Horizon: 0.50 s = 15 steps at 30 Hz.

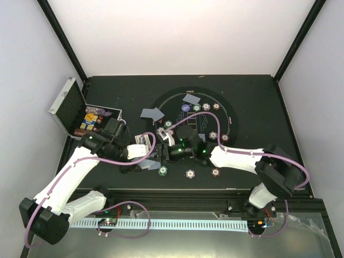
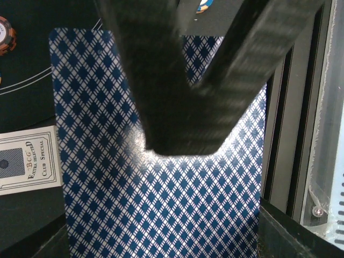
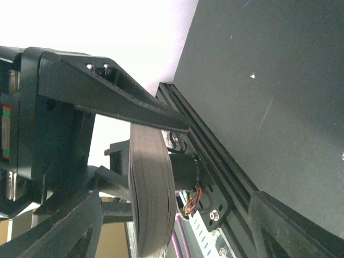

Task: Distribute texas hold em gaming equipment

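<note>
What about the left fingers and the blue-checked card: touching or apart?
Touching. The left wrist view shows the fingers touching the blue-checked card at its two side edges; the top view is too crowded there.

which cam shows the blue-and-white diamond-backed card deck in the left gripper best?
Left wrist. The blue-and-white diamond-backed card deck fills the frame, its back pattern sharp, the left gripper gripping its two side edges. Right wrist shows only its grey edge, side-on. Top external shows it tiny and mostly covered.
</note>
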### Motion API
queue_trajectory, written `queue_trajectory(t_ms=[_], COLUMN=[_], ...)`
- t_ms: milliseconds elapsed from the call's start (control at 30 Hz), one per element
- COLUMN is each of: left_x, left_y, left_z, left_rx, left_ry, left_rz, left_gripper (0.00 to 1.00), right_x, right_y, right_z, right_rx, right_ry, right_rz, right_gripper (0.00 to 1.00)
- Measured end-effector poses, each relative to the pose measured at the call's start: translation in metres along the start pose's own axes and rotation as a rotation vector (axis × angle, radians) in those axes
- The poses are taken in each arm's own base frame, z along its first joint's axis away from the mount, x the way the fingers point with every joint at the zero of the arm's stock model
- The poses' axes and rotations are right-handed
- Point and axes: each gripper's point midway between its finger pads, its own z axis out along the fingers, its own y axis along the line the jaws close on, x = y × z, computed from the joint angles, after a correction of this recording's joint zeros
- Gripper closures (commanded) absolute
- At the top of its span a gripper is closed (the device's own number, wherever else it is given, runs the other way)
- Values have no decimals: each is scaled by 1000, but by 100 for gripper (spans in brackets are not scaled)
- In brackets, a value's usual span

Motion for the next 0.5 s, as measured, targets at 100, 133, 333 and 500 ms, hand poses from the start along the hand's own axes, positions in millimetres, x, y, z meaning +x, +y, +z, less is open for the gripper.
queue_trajectory(t_ms=[100,133,333,500], left_x=[0,0,1,1], left_y=[0,-1,-1,-1], left_z=[0,0,0,0], left_rx=[2,2,3,5], left_ry=[1,1,2,4], left_rz=[-1,-1,-2,-3], left_gripper=[99,98,98,99], right_x=[-4,-5,-8,-6], right_y=[0,0,-5,-9], right_z=[7,10,23,26], right_rx=[0,0,7,7], right_ry=[3,5,19,34], right_rz=[4,5,17,23], right_gripper=[27,28,33,39])
